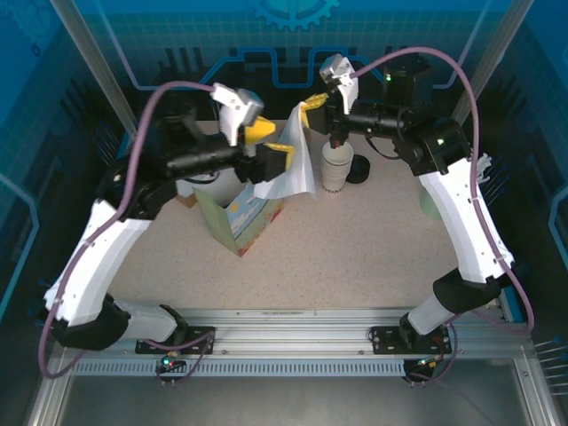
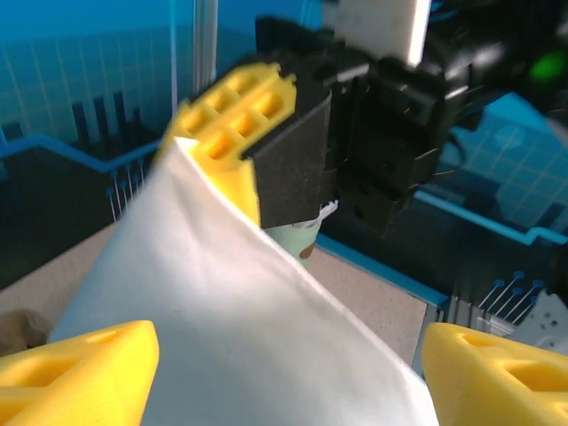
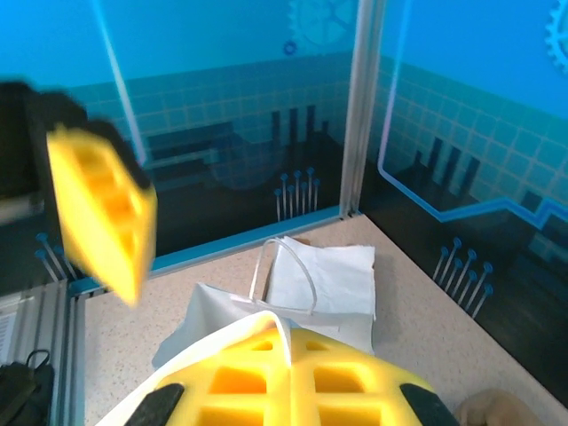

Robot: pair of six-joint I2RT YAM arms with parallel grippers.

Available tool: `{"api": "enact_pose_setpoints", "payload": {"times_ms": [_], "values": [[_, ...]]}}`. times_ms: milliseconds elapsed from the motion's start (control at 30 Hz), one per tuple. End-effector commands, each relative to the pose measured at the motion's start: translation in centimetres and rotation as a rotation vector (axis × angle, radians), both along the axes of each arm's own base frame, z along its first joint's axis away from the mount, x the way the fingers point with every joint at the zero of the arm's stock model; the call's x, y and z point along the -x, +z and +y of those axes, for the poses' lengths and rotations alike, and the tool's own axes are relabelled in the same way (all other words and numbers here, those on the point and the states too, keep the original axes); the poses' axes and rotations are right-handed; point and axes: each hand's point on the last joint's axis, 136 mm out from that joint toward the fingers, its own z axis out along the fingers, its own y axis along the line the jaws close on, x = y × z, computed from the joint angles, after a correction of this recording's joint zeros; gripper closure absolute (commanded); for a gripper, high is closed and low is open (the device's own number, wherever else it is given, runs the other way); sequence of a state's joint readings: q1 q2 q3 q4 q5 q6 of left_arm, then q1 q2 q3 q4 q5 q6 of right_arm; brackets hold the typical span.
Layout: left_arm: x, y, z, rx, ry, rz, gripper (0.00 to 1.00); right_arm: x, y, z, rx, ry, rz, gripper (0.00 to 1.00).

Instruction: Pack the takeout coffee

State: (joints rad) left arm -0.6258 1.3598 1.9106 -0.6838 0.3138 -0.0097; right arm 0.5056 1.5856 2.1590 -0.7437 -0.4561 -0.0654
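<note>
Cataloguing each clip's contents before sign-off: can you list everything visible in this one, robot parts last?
table: one, speckled beige.
white bag: one, white, held up mid-table between both grippers.
printed carton: one, green and pale blue, upright, just nearer than the bag.
stack of white cups: one stack, white, right of the bag.
loose lid: one, black, flat beside the stack.
flat bags with handles: count unclear, white, lying near a table edge.
brown object: one, brown, mostly hidden behind the left arm.
left gripper: one, yellow fingers, open around the bag.
right gripper: one, yellow fingers, shut on the bag's top edge.
</note>
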Motion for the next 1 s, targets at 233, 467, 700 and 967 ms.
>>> {"api": "enact_pose_setpoints", "payload": {"times_ms": [233, 467, 700, 967], "values": [[-3.2, -2.2, -1.7, -0.124, 0.26, -0.011, 0.21, -1.4, -0.5, -0.3, 0.001, -0.209, 0.086, 1.0], [-3.8, -3.8, -1.2, -0.18, 0.298, -0.026, 0.53, -1.9, -0.6, -0.6, 0.01, -0.235, 0.079, 1.0], [-3.5, -3.9, -0.6, -0.198, 0.292, -0.047, 0.92, -2.3, -1.0, -0.7, 0.019, -0.247, 0.083, 1.0], [-3.0, 0.2, 2.2, -0.102, 0.288, -0.101, 1.0, -1.2, -0.2, -1.8, 0.015, -0.243, 0.051, 0.7]]}}
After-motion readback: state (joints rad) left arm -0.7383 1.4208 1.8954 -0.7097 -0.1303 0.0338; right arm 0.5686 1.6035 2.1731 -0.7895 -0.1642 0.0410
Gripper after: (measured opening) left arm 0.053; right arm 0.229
